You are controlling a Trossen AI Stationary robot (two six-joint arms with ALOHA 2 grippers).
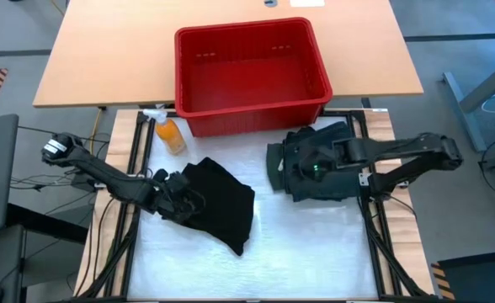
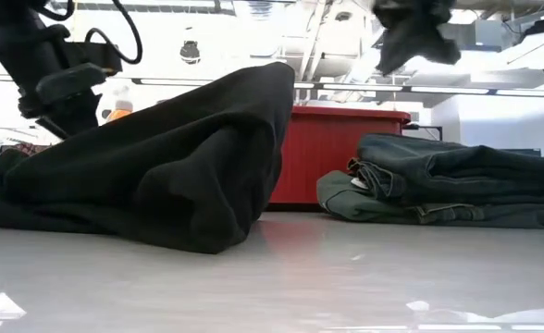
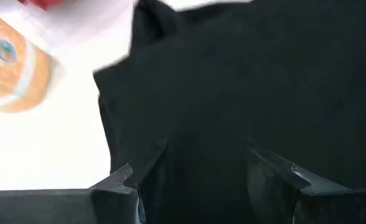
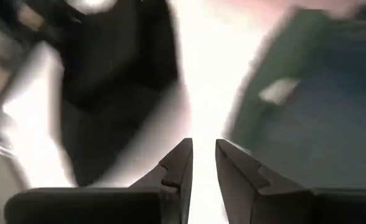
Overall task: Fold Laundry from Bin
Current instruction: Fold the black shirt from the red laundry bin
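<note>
A black garment (image 1: 220, 202) lies bunched on the white table top, left of centre; it rises as a hump in the low view (image 2: 179, 157). My left gripper (image 1: 178, 195) is open at the garment's left edge, and black cloth (image 3: 201, 124) fills the space between its fingers. A stack of folded dark clothes (image 1: 315, 172) lies at the right, with a dark green shirt with a white label (image 4: 276, 90) at the bottom. My right gripper (image 4: 204, 155) hangs slightly open and empty above that stack (image 2: 411, 32). The red bin (image 1: 252, 71) stands behind them. My left gripper has its two spread fingers (image 3: 147, 167) against the black garment's left part (image 3: 198, 168), with cloth lying between them. It comes slanting down from the table's left. The garment rests on the table, bunched and slack. I cannot tell how many layers lie between the fingers.
An orange spray bottle (image 1: 170, 133) stands left of the bin, close to my left arm. Bare white table top (image 1: 315, 244) lies toward the near edge. A tan wooden table (image 1: 104, 59) stands behind the bin.
</note>
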